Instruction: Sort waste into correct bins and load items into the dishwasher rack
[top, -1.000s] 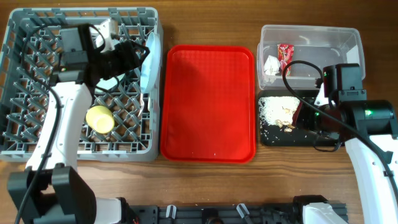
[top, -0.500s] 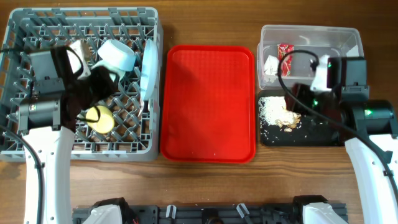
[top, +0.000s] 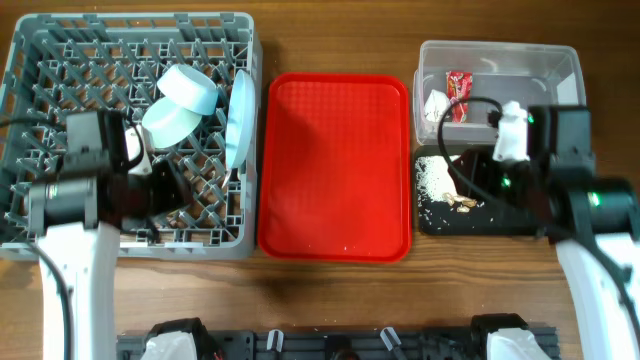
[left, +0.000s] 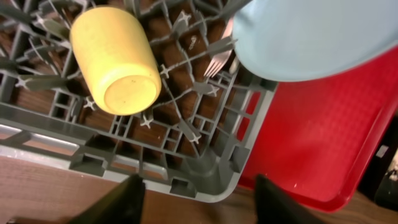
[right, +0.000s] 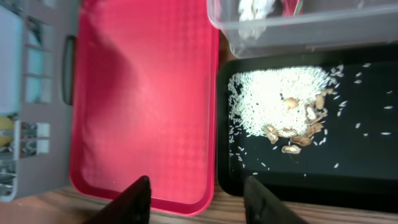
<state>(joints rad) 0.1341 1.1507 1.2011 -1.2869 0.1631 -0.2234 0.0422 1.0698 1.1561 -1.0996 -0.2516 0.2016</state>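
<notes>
Left gripper (left: 200, 202) hangs spread, empty — the yellow plastic cup (left: 115, 59) lies ahead-left of it, on its side in the grey pegged plastic dishwasher rack (left: 208, 173); right gripper (right: 198, 200) likewise gapes empty.

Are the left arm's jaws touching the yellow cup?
Apart. In the left wrist view the yellow cup lies in the rack, with pegs and rim showing between it and the open jaws of the left gripper.

Robot lab bench, mock kitchen: wood table (top: 330, 300), dishwasher rack (top: 130, 18), red tray (top: 335, 165).
</notes>
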